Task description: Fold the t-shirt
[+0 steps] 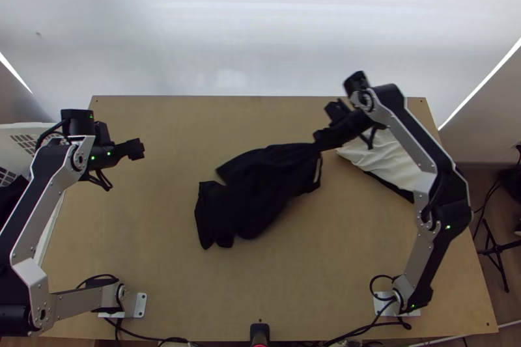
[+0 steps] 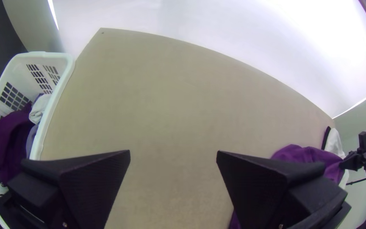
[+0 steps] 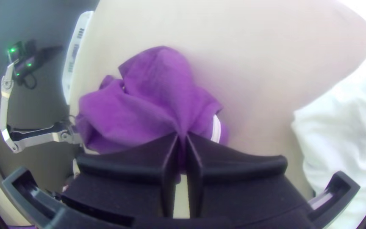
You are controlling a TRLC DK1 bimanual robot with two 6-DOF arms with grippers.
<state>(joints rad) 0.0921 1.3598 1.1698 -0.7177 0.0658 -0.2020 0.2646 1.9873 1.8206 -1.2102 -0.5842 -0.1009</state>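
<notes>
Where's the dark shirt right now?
In the top view, the dark shirt lies bunched around the table's middle, its upper right end pinched by the right gripper, just left of the white cloth.

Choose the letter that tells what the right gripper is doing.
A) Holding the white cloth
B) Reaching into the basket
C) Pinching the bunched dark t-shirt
C: the right gripper has its fingers closed on a gathered part of the t-shirt.

The left end effector (image 1: 138, 149) is spread wide, while the right end effector (image 1: 318, 142) is closed.
</notes>
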